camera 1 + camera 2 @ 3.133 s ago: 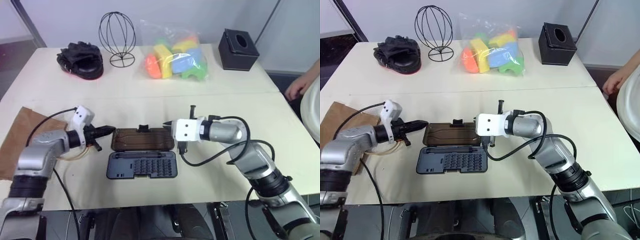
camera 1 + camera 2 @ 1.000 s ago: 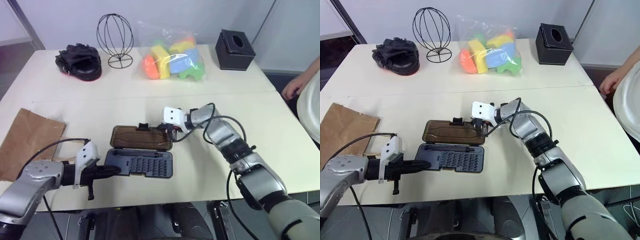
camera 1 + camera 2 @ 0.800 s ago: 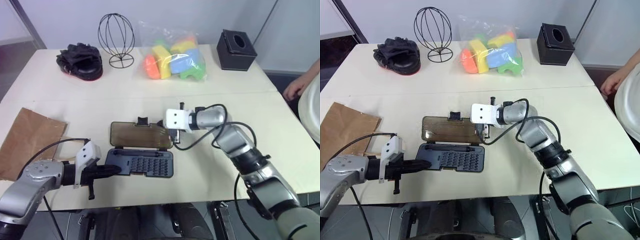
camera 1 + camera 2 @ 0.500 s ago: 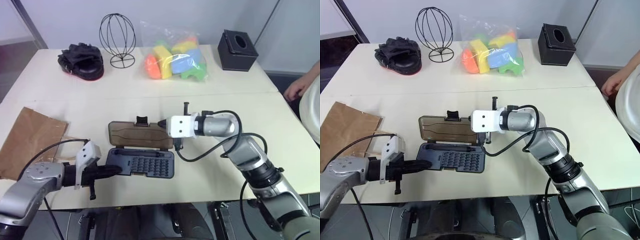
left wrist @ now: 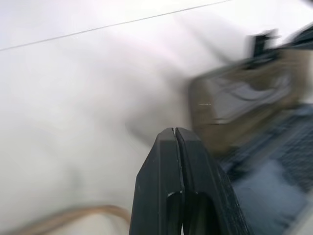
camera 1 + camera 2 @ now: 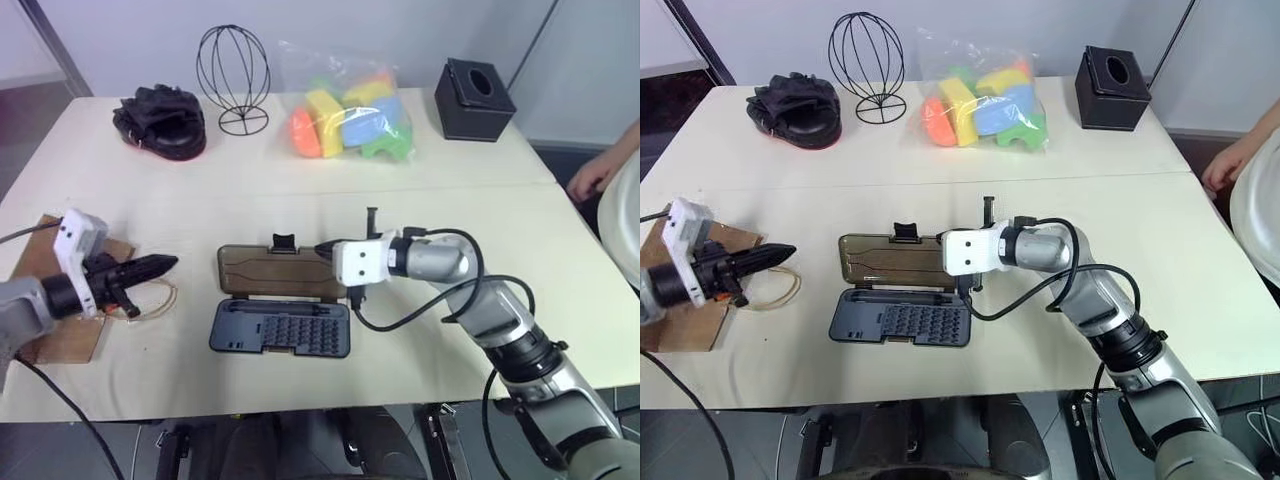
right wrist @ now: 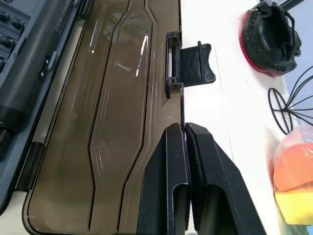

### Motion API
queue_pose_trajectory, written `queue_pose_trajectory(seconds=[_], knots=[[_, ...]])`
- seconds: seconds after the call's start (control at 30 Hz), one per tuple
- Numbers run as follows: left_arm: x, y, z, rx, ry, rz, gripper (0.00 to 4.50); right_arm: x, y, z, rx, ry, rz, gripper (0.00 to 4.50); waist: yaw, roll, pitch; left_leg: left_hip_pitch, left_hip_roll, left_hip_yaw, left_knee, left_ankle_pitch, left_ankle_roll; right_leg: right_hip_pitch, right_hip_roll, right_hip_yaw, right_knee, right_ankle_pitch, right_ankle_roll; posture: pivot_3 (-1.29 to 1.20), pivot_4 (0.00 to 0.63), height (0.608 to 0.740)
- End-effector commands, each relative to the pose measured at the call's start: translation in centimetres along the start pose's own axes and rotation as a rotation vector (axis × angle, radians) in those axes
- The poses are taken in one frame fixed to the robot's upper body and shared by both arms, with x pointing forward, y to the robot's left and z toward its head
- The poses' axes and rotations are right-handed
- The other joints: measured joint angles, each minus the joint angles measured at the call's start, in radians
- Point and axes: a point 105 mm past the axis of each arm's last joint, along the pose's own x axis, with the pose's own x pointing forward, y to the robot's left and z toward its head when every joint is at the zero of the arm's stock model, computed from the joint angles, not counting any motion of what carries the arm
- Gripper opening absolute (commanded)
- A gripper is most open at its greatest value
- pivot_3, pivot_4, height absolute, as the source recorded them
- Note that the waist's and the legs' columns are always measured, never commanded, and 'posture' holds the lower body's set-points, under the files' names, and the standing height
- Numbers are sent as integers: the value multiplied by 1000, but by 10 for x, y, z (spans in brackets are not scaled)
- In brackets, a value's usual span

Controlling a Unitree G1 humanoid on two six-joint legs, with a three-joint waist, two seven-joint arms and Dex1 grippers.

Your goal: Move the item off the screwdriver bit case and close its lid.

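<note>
Head stereo overlooks table (image 6: pixel 300 200); wrist cams close, sharing lid (image 7: pixel 112 122).

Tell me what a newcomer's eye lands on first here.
The open screwdriver bit case lies near the table's front edge, its smoky brown lid laid back flat, with the shut right gripper at the lid's far edge. The bright bag of coloured foam shapes stands at the back beside a wire head form.

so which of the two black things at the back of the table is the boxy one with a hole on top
The black tissue box at the far right corner; the other, the black glove-like heap at far left, is soft and shapeless.
</note>
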Motion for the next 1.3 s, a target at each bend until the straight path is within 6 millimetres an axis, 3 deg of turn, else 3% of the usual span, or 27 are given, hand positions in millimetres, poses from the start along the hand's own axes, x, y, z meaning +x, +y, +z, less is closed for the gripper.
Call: queue_pose_trajectory(seconds=[0.03, 0.2, 0.33, 0.43, 0.47, 0.57, 0.7, 0.77, 0.87, 1.03, 1.1, 1.17, 1.23, 1.3], knots=[[29, 7, -5, 78, 33, -16, 0, -3, -3, 14, -47, -38, -17, 30, 5, 0, 0, 0, 0, 0, 0, 0, 0, 0, 0, 0, 0, 0, 1, 0, 150, 737], [72, -2, -13, 95, 39, -121, 0, -6, -5, 15, -59, -32, -34, 30, 7, 0, 0, -1, 0, 1, 0, 0, 0, -1, 0, 0, 0, 1, 2, 0, 150, 737], [93, -16, -13, 105, 37, -210, 0, -9, -4, 17, -66, -27, -39, 30, 10, -1, 0, -1, 0, 1, 0, 0, 0, -1, 1, 0, 1, 1, 2, 0, 150, 737], [98, -23, -8, 95, 16, -250, 0, -10, -3, 16, -60, -21, -42, 30, 10, -1, 0, -1, 0, 0, 0, 0, 0, -1, 1, 0, 1, 1, 2, 0, 150, 737], [97, -24, -6, 89, 9, -260, 0, -11, -3, 16, -51, -18, -42, 30, 11, -1, 0, -1, 0, 0, 0, 0, 0, -1, 1, 0, 1, 1, 2, 0, 150, 737], [94, -25, -1, 80, 0, -282, 0, -12, -1, 14, -24, -5, -39, 972, 14, -1, 0, -1, 0, 0, 0, 0, 0, -1, 1, 0, 1, 1, 2, 0, 150, 737], [89, -25, 3, 89, -4, -298, 0, -28, -1, 20, 100, -35, 6, 2941, 19, -1, 0, -1, 0, 0, 0, 0, 0, -1, 1, 0, 1, 1, 2, 0, 150, 737], [86, -27, 7, 94, -10, -315, 0, -40, -4, 26, 187, -72, 18, 2941, 20, -1, 0, -2, 0, 0, 1, 0, 0, -1, 1, 0, 1, 1, 2, 0, 150, 737], [72, -44, 19, 77, -28, -425, 0, -78, -13, 42, 439, -172, 91, 2941, 22, -1, 0, -3, 0, -1, 1, 0, 0, -1, 0, -1, 1, 1, 2, 0, 150, 737], [46, -91, 26, 103, 20, -661, 0, -123, -8, 48, 763, -244, 192, 2941, 21, -1, 0, -1, 0, -3, 1, 0, 0, 2, 0, -2, 0, 1, 2, 0, 150, 737], [27, -109, 14, 133, 123, -770, 0, -129, 4, 49, 836, -242, 218, 2941, 17, -1, 0, -1, 0, -3, 0, 0, 0, 2, 0, -2, -1, 1, 2, 0, 150, 737], [14, -115, -10, 219, 254, -811, 0, -126, 19, 51, 848, -218, 232, 2941, 12, 0, 0, 0, 0, -2, -1, 0, 1, 2, 1, -1, -1, 0, 2, 0, 150, 737], [15, -104, -31, 302, 338, -759, 0, -116, 37, 48, 837, -156, 240, 2941, 12, 2, 0, 2, 0, -1, -2, 0, 1, 1, 1, 0, -1, 0, 2, 0, 150, 737], [23, -89, -39, 360, 360, -685, 0, -105, 49, 49, 827, -127, 249, 2941, 17, 2, 0, 2, 0, -1, -2, 0, 1, 1, 1, 0, -1, -2, 0, 0, 150, 737]])
